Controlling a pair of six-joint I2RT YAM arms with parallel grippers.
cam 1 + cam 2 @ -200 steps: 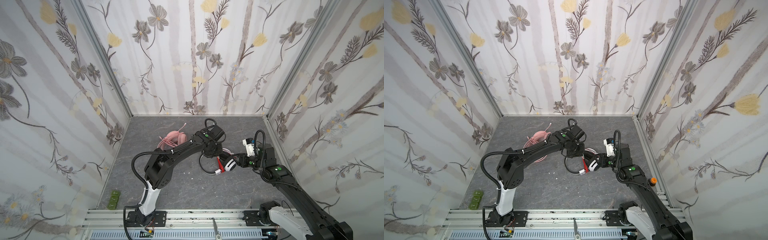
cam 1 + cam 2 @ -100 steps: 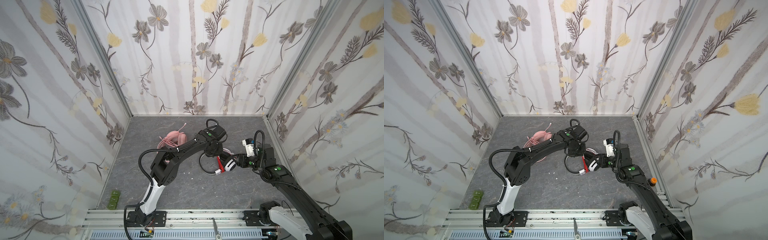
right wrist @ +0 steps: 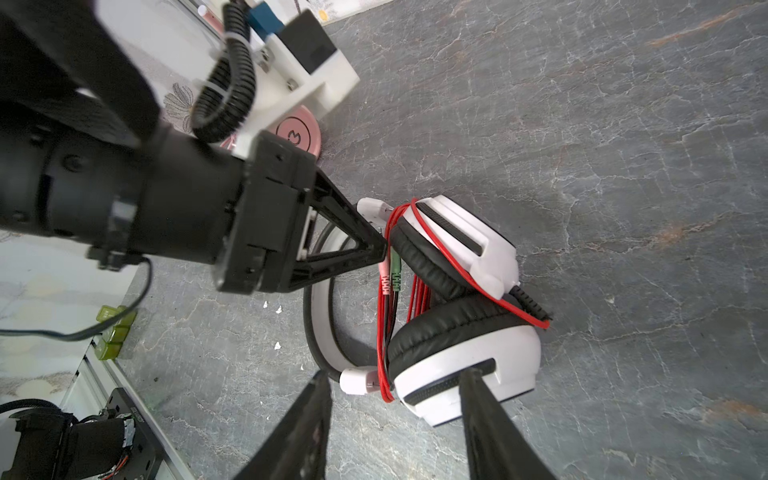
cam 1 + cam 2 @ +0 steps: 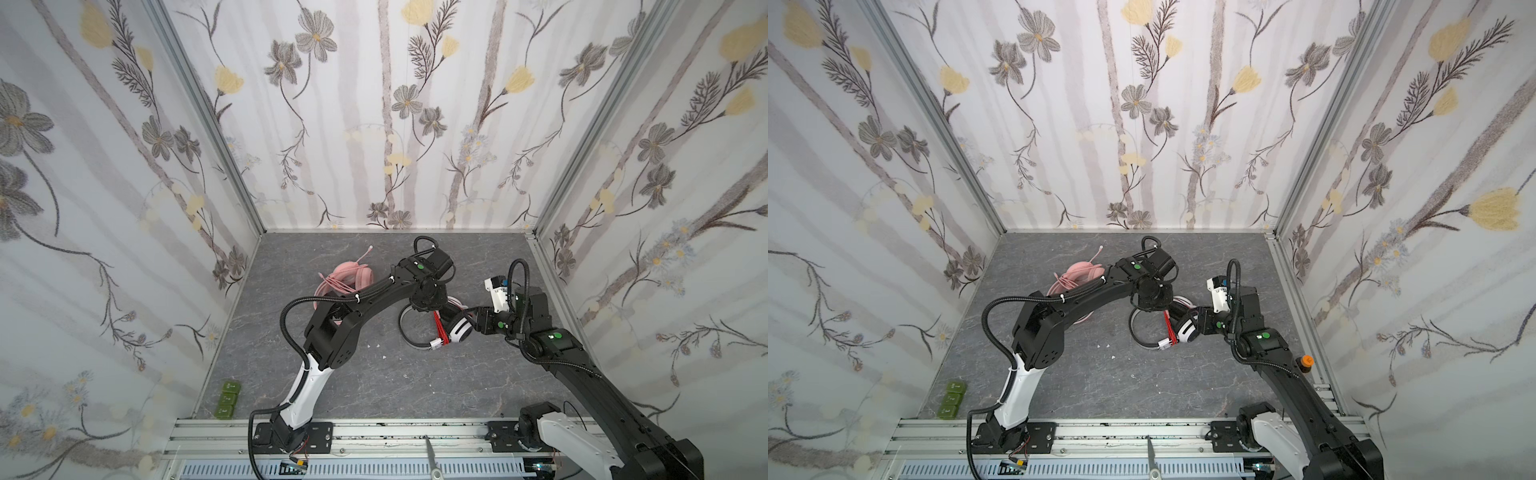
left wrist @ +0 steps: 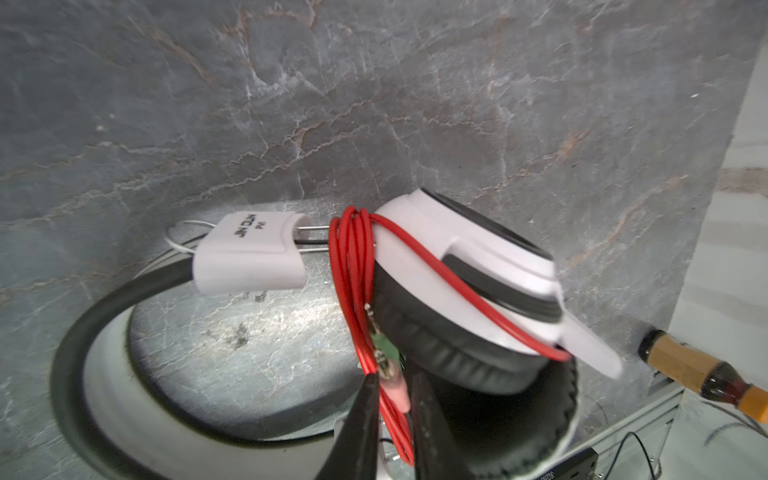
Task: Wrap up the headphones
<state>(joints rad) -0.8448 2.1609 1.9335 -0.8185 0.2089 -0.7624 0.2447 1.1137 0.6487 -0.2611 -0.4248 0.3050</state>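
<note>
White-and-black headphones (image 4: 458,330) are found lying on the grey worktop (image 4: 374,386), right of centre in both top views. The red cord (image 5: 353,266) is wound in several turns beside one earcup (image 5: 457,257). The left pincer (image 5: 395,376) is held narrowly parted about the pink plug (image 5: 395,392); whether the plug is pinched cannot be told. The right pincer (image 3: 395,372) is spread, its fingers hovering short of the other earcup (image 3: 469,353); it holds nothing. Pink headphones (image 4: 353,276) are seen farther left, partly hidden behind the left arm.
</note>
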